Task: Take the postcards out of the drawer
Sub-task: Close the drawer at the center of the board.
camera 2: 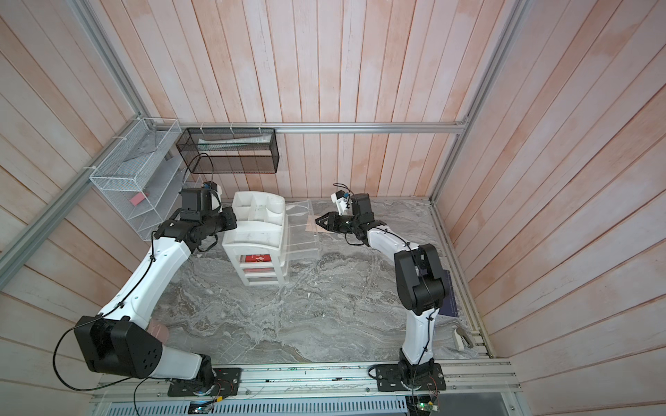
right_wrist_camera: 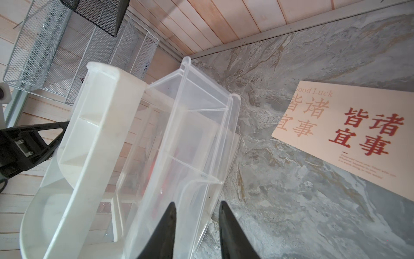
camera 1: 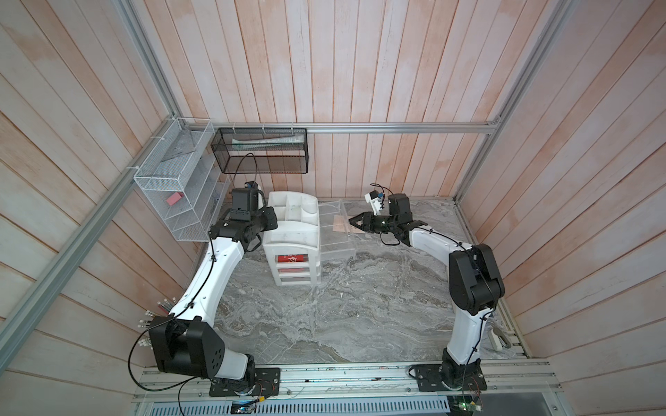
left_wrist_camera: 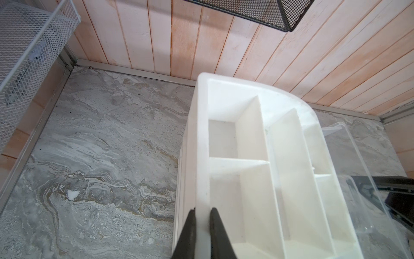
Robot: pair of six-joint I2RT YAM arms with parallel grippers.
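Observation:
A white desk organizer (camera 1: 292, 234) (left_wrist_camera: 246, 134) stands at the back of the table. Its clear top drawer (camera 1: 337, 237) (right_wrist_camera: 190, 134) is pulled out to the right and looks empty. A pale beige postcard (camera 1: 340, 227) (right_wrist_camera: 347, 134) with red characters lies flat on the table beside the drawer's end. A red postcard (camera 1: 292, 259) (camera 2: 257, 259) shows inside a lower drawer. My left gripper (camera 1: 274, 218) (left_wrist_camera: 203, 215) is shut on the organizer's left rim. My right gripper (camera 1: 353, 224) (right_wrist_camera: 197, 205) straddles the drawer's front wall, one finger inside, one outside, and is closing on it.
A white mesh basket (camera 1: 173, 180) holding a pink block (camera 1: 175, 198) and a black mesh basket (camera 1: 259, 151) hang on the back walls above the organizer. A dark navy booklet (camera 2: 450, 291) lies by the right arm. A small white tool (camera 1: 499, 338) sits at the front right edge.

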